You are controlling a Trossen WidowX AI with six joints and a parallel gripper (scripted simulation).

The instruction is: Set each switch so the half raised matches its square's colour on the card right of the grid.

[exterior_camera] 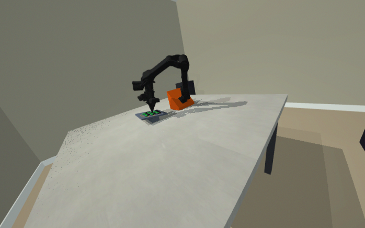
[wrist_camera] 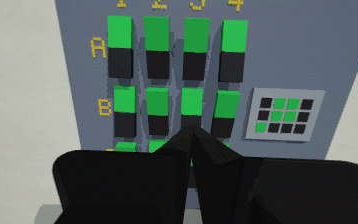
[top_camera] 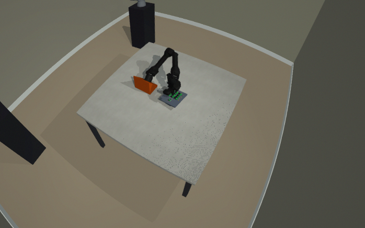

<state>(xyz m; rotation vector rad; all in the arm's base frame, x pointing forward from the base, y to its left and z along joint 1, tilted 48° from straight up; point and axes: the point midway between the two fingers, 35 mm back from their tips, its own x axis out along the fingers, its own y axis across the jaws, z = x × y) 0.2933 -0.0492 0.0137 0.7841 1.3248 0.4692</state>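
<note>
Low over the panel (top_camera: 175,104) (exterior_camera: 163,113) (wrist_camera: 290,55), my gripper (top_camera: 174,92) (exterior_camera: 151,110) (wrist_camera: 191,132), closed on nothing, risks tipping switch B3 (wrist_camera: 192,101) if I aim slightly off.

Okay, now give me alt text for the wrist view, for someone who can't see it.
Shut black gripper fingers point at a blue-grey panel of green-and-black rocker switches, their tips overlapping switch B3. A small card with green and dark squares sits to the right.
</note>
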